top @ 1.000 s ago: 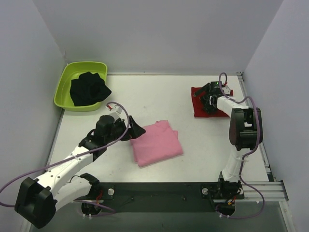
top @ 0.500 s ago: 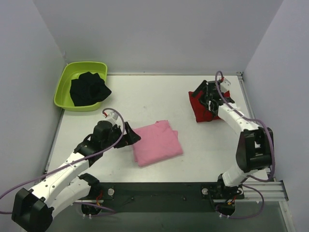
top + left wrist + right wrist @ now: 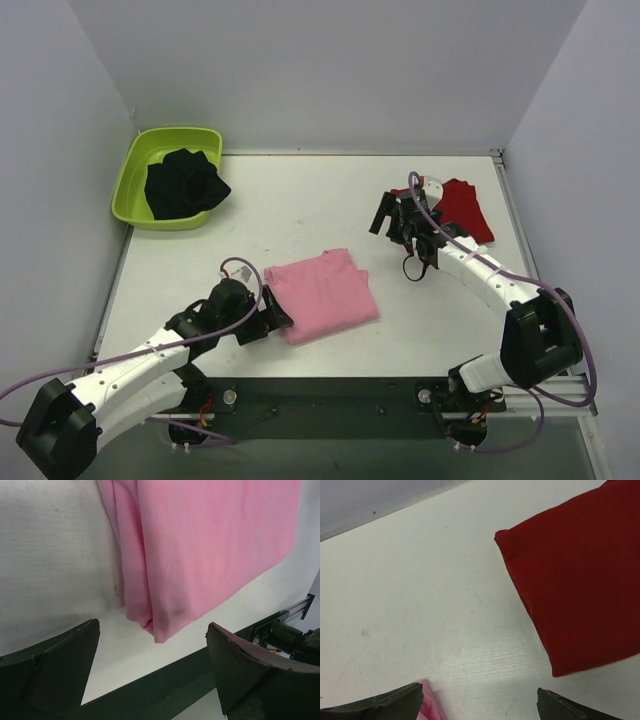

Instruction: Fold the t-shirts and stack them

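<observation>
The light pink t-shirt (image 3: 322, 295) lies folded in the middle of the table. My left gripper (image 3: 277, 314) sits open at its near left corner, and in the left wrist view that corner of the pink t-shirt (image 3: 200, 545) reaches in between the open fingertips (image 3: 75, 650). The deep red t-shirt (image 3: 466, 208) lies folded at the back right. Left of it my right gripper (image 3: 390, 216) hangs open over bare table. In the right wrist view the red t-shirt (image 3: 580, 580) is ahead to the right of the right gripper (image 3: 480, 697), which holds nothing.
A lime green tub (image 3: 135, 165) with a black cloth (image 3: 183, 185) in it stands at the back left corner. White walls close in the table on the left, back and right. A dark rail (image 3: 330, 395) runs along the near edge.
My right gripper has drawn off the red t-shirt to the left. My left gripper has slid along the pink t-shirt's left edge toward the near corner.
</observation>
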{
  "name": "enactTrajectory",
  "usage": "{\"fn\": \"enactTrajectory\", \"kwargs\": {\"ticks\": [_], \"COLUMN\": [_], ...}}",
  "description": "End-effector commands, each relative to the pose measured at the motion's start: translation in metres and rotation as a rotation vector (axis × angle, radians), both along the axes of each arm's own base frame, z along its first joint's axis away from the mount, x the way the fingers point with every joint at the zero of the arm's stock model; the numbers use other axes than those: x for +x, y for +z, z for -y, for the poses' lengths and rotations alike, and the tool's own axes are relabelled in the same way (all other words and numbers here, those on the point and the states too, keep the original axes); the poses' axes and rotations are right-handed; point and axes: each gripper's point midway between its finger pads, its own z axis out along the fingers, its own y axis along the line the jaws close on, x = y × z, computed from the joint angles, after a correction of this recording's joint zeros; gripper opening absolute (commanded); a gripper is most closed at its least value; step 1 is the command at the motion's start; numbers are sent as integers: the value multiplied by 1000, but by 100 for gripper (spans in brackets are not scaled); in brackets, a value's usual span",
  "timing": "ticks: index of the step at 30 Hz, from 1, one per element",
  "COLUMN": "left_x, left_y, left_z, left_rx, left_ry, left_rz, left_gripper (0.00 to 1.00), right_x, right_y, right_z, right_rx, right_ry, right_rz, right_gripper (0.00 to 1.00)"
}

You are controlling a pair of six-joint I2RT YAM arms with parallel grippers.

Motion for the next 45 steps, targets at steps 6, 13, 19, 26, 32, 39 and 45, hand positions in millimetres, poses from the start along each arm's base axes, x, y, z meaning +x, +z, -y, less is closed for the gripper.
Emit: {"fn": "enactTrajectory", "kwargs": {"ticks": [6, 13, 19, 26, 32, 39, 45], "left_x": [-17, -9, -4, -8, -6, 0, -1], "left_y": [-11, -26, -35, -50, -56, -43, -43], "left_z": [27, 31, 26, 18, 11, -5, -31], "left_rx": [5, 81, 124, 144, 153, 193, 182], "left_ry": [55, 103, 156, 184, 204, 217, 257], "left_rz": [-60, -91, -105, -132, -109, -66, -80], "left_gripper": [98, 94, 79, 46, 0, 0, 0], "right_x": [-14, -24, -30, -33, -30, -22, -27], "right_y": [0, 4, 7, 1, 4, -14, -54], "right_z": [7, 9, 12, 11, 3, -24, -73], "right_rx": [3, 28, 36, 44, 68, 70, 137], "right_ry": [-8, -9, -12, -5, 21, 152, 339], "right_rz": [23, 47, 59, 42, 54, -37, -212], "right_gripper": [100, 100, 100, 100, 100, 100, 98]}}
